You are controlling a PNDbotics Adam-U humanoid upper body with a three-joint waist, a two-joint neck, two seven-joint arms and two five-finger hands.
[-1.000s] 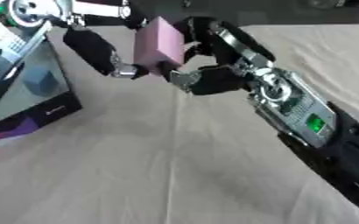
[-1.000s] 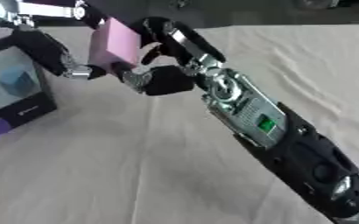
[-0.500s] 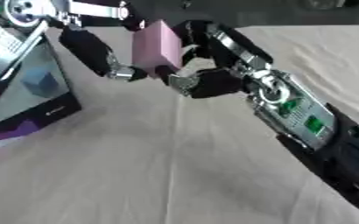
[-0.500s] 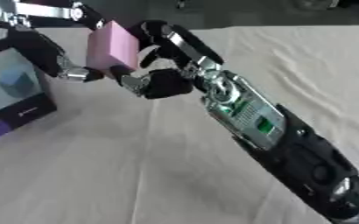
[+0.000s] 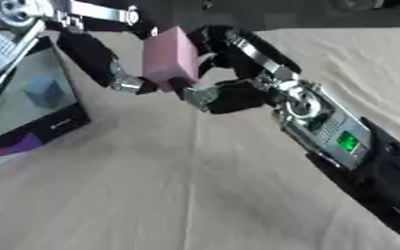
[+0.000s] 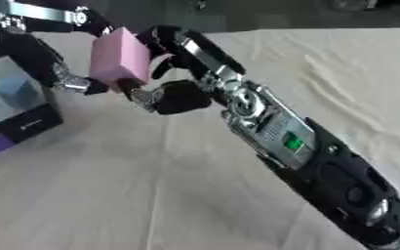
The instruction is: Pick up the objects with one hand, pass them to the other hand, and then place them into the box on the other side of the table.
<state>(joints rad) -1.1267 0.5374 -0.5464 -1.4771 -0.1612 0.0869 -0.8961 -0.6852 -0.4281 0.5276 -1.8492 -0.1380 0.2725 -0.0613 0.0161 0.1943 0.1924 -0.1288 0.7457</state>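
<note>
Left eye view. The pink block (image 5: 171, 57) is held above the cream tablecloth (image 5: 195, 195), up and to the right of the box (image 5: 32, 105). The box sits at the left edge of the view, tilted, with a dark rim and a printed face showing a blue cube. The right hand (image 5: 229, 73) reaches in along a black and silver forearm from the lower right; its fingers are curled round the right side of the block, and the thumb lies below the block's lower right corner. A green light shows on the forearm, well to the right of the box. The left hand (image 5: 110, 73) comes down from the upper left, between the box and the block. Its dark fingers meet the block's lower left edge, and a silver part shows just beside that edge. The block is therefore clamped between both hands, clear of the cloth and not over the box opening.

Right eye view. The same arrangement appears shifted left. The box is cut by the left edge, and only its right part shows. The block stands to the right of the box, tilted, with its upper face lighter than its front face. The right hand wraps it from the right; the left hand touches it from the lower left, on the box side. Creases run through the cloth to the right of the box, past the forearm.
</note>
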